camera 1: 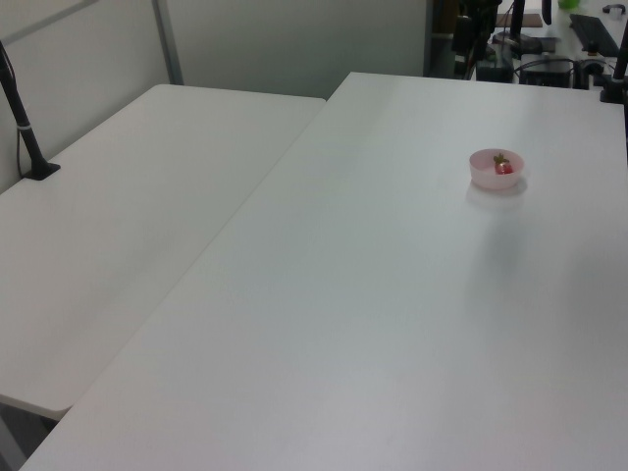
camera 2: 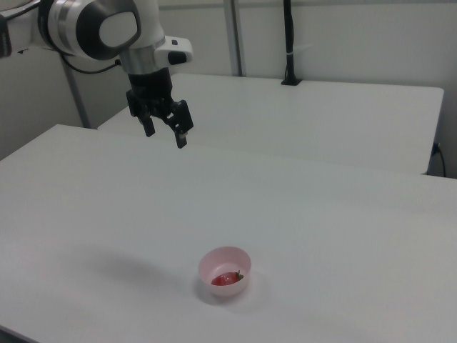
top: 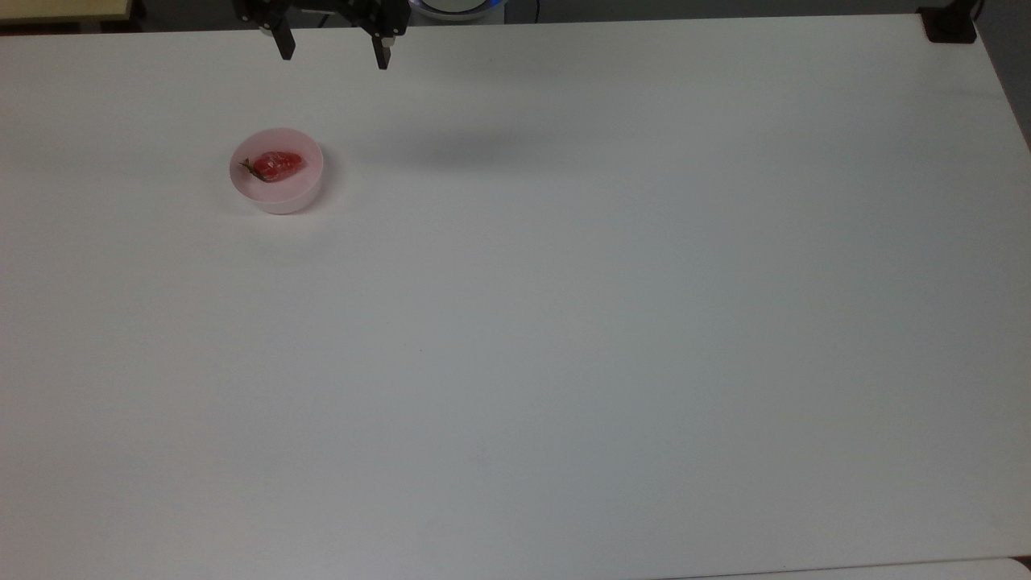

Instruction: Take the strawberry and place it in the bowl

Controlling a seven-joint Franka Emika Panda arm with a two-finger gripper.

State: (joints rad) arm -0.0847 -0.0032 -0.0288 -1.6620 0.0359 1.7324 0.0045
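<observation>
Gripper (top: 332, 50): one; two black fingers (camera 2: 182, 136) spread wide, holding nothing, touching nothing; raised above the table (top: 564, 322) near its far edge in the top view, well apart from the bowl; strawberry (top: 278, 165): one, red, green end toward the top view's left, lying inside the bowl; bowl (top: 276, 197): one, pale pink, upright on the table; tables: two, white, the second (camera 2: 321, 114) beside the first.

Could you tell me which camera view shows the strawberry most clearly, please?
The top view: the strawberry lies unobstructed inside the bowl, leafy end visible. In the left and right views it is a small red patch partly behind the rim.
</observation>
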